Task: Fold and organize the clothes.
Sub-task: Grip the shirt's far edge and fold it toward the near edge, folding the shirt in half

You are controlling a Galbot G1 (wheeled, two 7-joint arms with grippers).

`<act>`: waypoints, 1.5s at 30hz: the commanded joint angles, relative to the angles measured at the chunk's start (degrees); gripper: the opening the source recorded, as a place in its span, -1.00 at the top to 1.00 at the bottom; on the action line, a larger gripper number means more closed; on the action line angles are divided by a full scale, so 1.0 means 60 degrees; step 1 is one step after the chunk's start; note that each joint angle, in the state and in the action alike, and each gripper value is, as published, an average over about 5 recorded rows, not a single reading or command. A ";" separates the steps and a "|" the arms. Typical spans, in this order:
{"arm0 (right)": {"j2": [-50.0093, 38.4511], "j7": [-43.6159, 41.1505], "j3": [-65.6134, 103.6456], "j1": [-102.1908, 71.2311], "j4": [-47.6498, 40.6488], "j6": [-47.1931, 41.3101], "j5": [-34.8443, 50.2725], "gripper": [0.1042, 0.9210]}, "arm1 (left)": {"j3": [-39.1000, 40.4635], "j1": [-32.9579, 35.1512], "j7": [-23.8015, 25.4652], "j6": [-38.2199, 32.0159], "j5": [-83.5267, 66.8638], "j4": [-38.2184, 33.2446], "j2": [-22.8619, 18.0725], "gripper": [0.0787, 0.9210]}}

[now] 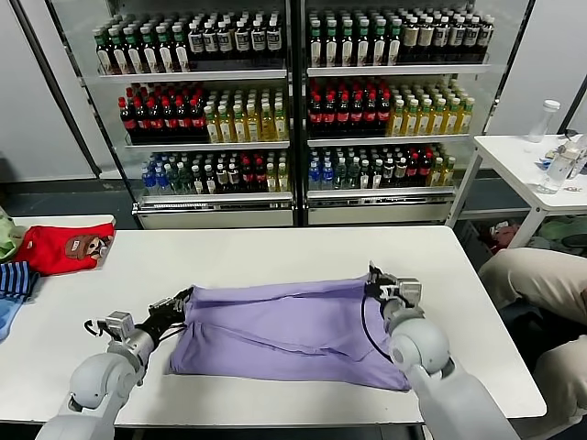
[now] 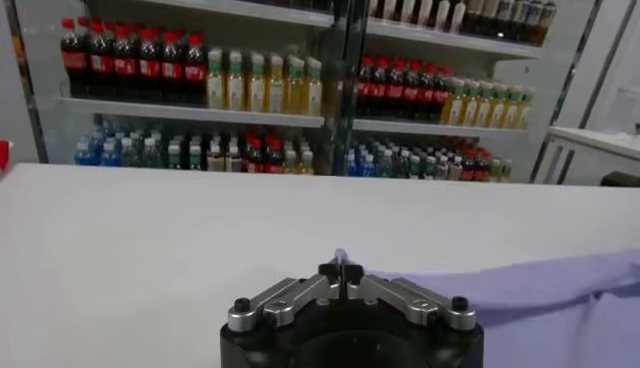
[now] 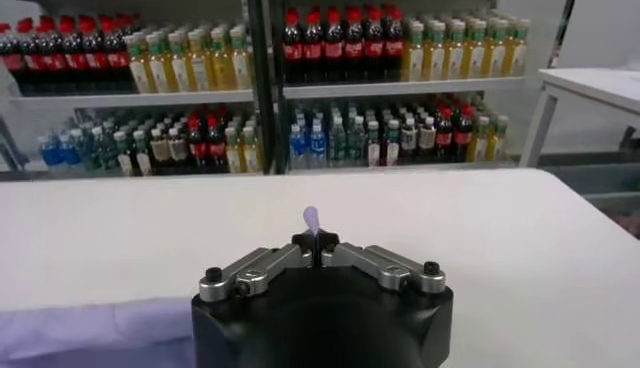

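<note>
Red garment (image 1: 66,247) and blue striped garment (image 1: 14,280) lie at the counter's (image 1: 275,247) far left edge. Left end effector (image 1: 186,297) is clamped on the lavender t-shirt's (image 1: 284,335) left far corner. The shirt lies spread mid-counter, toward the near edge. Right end effector (image 1: 374,283) is clamped on its right far corner.

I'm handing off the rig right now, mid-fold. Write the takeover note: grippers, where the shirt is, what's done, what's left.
Left gripper: shut on the lavender t-shirt at its far left corner.
Right gripper: shut on the shirt's far right corner; a tip of cloth shows between its fingers.
Shirt: lying on the white table, still wrinkled.
Done: both far corners gripped.
Left: make the folds, then place it neatly.
Red garment and blue striped garment lie at the table's left edge.
</note>
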 commanded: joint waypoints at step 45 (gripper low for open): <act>-0.0097 -0.0504 0.2007 -0.4992 0.3974 0.0165 -0.1347 0.16 | -0.0804 0.1806 -0.1870 0.1190 0.1142 -0.2529 -0.0621 0.28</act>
